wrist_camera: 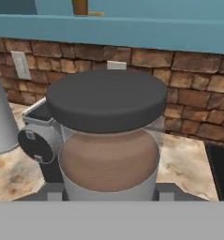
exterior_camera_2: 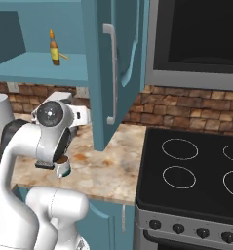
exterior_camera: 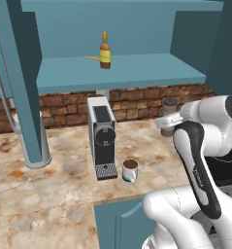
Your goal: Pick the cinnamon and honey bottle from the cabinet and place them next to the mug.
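A: Marbled tabletop (exterior_camera: pixel 49 194), brick behind, the mug (exterior_camera: pixel 130 170) beside the coffee machine (exterior_camera: pixel 102 138). Where's the cinnamon (wrist_camera: pixel 108 136)?

B: Clamped in the tool (exterior_camera: pixel 167 122), held above the tabletop right of the mug. Rigid, smooth-sided, probably light; gripping the body under the lid looks sound.

A: And the honey bottle (exterior_camera: pixel 105 51)?

B: Upright on the cabinet (exterior_camera: pixel 122 73) shelf. Likely slippery; grasp its wider body, not the neck.
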Tool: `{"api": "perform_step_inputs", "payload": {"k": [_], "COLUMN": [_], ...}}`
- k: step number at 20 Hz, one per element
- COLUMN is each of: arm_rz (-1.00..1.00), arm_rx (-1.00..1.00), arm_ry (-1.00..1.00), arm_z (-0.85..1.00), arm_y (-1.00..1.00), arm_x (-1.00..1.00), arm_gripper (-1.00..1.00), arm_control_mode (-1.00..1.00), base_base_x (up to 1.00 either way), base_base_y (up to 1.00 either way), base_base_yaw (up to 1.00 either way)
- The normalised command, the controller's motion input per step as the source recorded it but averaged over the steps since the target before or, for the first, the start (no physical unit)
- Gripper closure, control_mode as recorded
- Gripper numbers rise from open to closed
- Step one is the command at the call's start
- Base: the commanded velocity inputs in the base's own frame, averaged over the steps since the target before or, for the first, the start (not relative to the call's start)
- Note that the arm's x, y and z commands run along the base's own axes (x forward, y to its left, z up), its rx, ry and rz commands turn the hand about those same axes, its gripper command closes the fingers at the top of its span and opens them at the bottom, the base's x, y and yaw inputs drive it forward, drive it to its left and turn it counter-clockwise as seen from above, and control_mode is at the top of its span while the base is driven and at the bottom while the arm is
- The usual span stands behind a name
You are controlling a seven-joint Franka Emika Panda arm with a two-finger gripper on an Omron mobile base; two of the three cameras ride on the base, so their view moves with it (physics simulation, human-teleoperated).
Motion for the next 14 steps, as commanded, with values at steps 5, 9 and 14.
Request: {"api": "perform_step_inputs", "payload": {"k": [5, 9, 14], "arm_rz": [0.11, 0.08, 0.07], "arm_rx": [-0.05, 0.0, 0.0], "arm_ry": [0.0, 0.0, 0.0], "arm_z": [-0.23, -0.41, -0.56], "arm_y": [-0.03, 0.0, 0.0], "arm_x": [0.0, 0.03, 0.01], "arm_gripper": [1.0, 1.0, 1.0], "arm_control_mode": [-1.0, -1.0, -1.0], "base_base_x": [0.0, 0.0, 0.0], "base_base_y": [0.0, 0.0, 0.0], "base_base_yaw": [0.0, 0.0, 0.0]}}
